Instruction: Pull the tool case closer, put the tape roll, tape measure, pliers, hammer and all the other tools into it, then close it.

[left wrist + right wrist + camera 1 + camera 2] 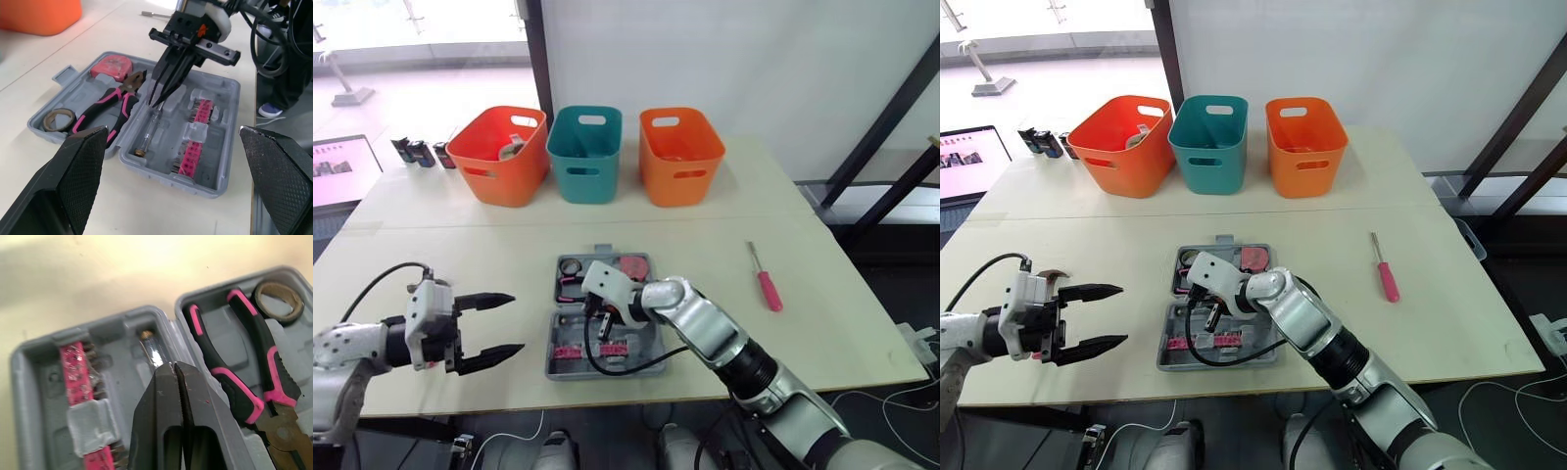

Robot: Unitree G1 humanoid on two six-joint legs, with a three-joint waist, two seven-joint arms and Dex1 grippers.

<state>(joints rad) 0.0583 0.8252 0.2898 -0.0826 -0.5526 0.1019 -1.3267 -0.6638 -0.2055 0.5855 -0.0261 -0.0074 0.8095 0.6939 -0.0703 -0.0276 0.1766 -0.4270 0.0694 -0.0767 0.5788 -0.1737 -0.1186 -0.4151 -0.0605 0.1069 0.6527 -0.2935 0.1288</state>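
While the tool case (164, 147) lies open on the table (460, 245), we log all posns rel. to the case.

R gripper (155, 103): hangs over the case's near half, pointing down into it. Fingers (161, 401) pressed together, only a hairline seam between them. Tips sit at one end of a clear-bodied tester (148, 132) that lies in a slot of that half; we cannot tell whether they pinch it or just touch it.

L gripper (517, 322): off the case's left side, apart from it, above the table, pointed toward the case. Fingers spread wide, nothing between them.

Contents, far half of the case: tape roll (47, 121) in the left corner, pliers (120, 95) w/ pink-black handles just beside it, red tape measure (111, 66) in the right corner. Near half: two pink bit strips (186, 159) alongside the tester, one to the left of the other.

Outside the case: pink-handled screwdriver (766, 279) flat on the table, well apart to the case's right. Beyond the case, a row of three baskets: orange basket (499, 157), teal basket (585, 155), second orange basket (680, 157).
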